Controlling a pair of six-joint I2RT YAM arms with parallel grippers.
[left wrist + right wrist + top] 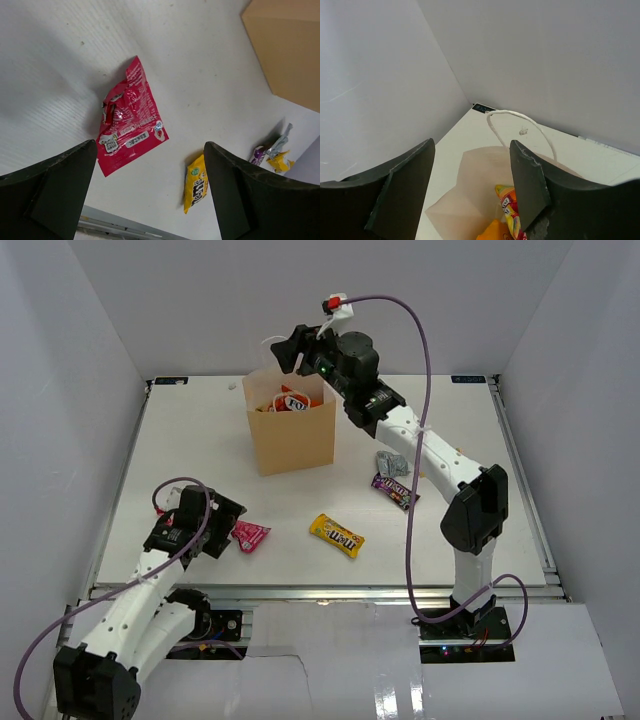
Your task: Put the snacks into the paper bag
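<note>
The tan paper bag (292, 435) stands upright at the back middle, with orange and multicoloured snacks (288, 402) inside. My right gripper (290, 348) hangs open and empty just above the bag's mouth; its wrist view looks down into the bag (470, 200) past a white cord handle (520, 120) at the packets (507, 210). My left gripper (222, 532) is open, low over the table beside the pink packet (250, 535), which lies ahead of the jaws (129, 117). A yellow packet (337, 535) and a silver one (391, 464) beside a purple one (392, 490) lie on the table.
The table's front rail (320, 592) runs just behind the left gripper. White walls (80, 390) close in both sides and the back. A purple cable (425, 390) arcs over the right arm. The yellow packet also shows in the left wrist view (196, 187).
</note>
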